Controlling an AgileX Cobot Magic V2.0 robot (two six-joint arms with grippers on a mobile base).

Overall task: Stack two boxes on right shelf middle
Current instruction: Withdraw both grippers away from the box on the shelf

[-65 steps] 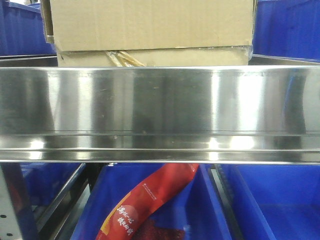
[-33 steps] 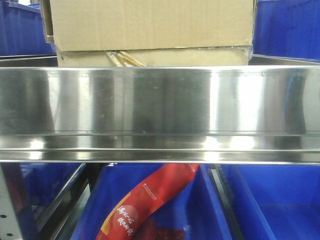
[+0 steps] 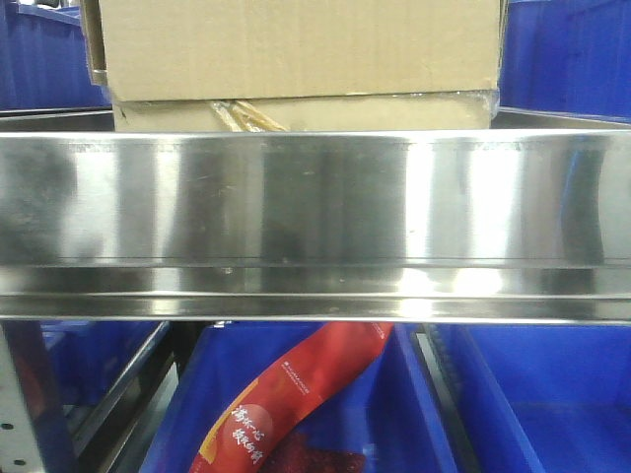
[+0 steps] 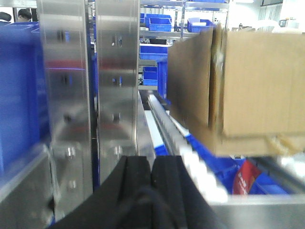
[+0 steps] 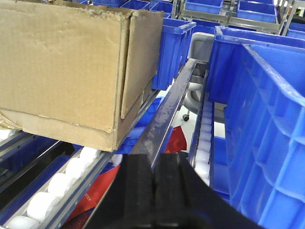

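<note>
With the big box [image 3: 296, 49] already atop the flat box [image 3: 306, 113] on the shelf [image 3: 315, 212], both hands, left [image 4: 151, 191] and right [image 5: 155, 191], are pressed together empty, so stacking looks done.

Blue bins [image 5: 259, 100] on steel racks [image 4: 116, 76]

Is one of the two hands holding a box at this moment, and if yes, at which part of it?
No. Both the left hand and the right hand are shut with nothing between the fingers. The large box sits on the flatter box, untouched.
</note>
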